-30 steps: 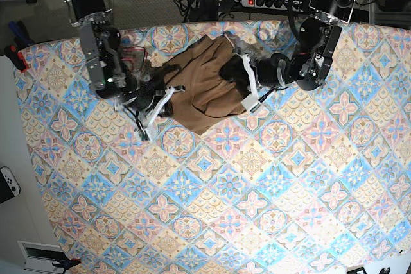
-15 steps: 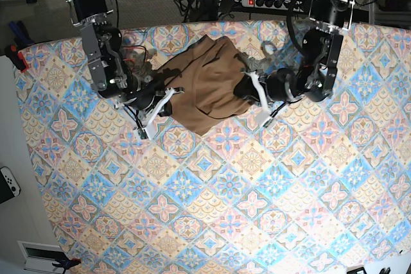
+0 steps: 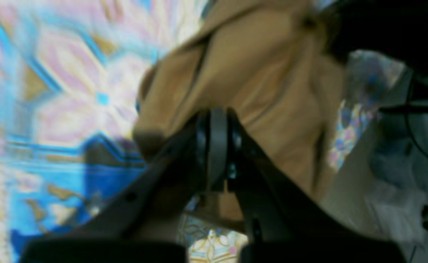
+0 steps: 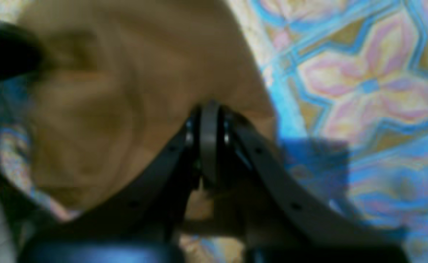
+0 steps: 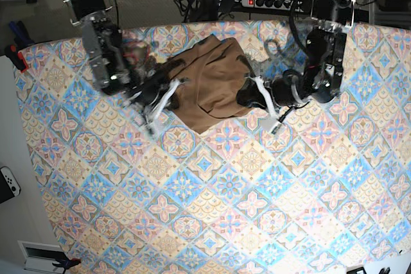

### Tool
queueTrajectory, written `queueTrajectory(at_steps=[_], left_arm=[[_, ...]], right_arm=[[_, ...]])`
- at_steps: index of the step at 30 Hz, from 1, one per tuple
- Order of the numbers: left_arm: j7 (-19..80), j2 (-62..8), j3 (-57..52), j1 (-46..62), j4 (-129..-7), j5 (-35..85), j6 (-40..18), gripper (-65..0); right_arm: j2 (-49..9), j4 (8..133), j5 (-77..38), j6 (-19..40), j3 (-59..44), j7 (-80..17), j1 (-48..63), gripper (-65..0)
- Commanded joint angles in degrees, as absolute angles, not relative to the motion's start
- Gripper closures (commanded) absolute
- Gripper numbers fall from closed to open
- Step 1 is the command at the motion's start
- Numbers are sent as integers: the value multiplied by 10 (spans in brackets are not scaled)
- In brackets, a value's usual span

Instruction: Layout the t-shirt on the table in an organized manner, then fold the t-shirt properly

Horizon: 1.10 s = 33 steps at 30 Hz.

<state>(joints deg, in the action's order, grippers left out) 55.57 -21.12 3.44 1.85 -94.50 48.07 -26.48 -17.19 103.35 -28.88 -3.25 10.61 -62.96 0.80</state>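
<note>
Between my two claws, far edge of the surface (image 5: 212,190): t-shirt (image 5: 209,85) bunched | left claw (image 5: 257,97) clamped on its edge, right claw (image 5: 164,94) clamped on the opposite edge, I judge to pull it flat | both arms reach low, angled inward across the surface

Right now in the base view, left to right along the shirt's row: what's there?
White controller off the table's edge → right arm's fingers → t-shirt → left arm's fingers.
</note>
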Motion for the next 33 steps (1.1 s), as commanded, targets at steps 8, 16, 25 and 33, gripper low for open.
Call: queueTrajectory(at_steps=[8, 16, 25, 33], left_arm=[[548, -223, -15, 110, -1119, 484, -265, 0], [548, -226, -28, 240, -1197, 327, -264, 0], [541, -226, -48, 335, -1210, 302, -266, 0], [541, -226, -44, 393, -1210, 301, -269, 0]], right_arm=[[-176, 1110, -286, -35, -52, -724, 8, 0], [-175, 1117, -286, -36, -191, -722, 175, 0], [-175, 1119, -287, -36, -274, -649, 304, 0], [-147, 1120, -287, -36, -300, -596, 387, 0]])
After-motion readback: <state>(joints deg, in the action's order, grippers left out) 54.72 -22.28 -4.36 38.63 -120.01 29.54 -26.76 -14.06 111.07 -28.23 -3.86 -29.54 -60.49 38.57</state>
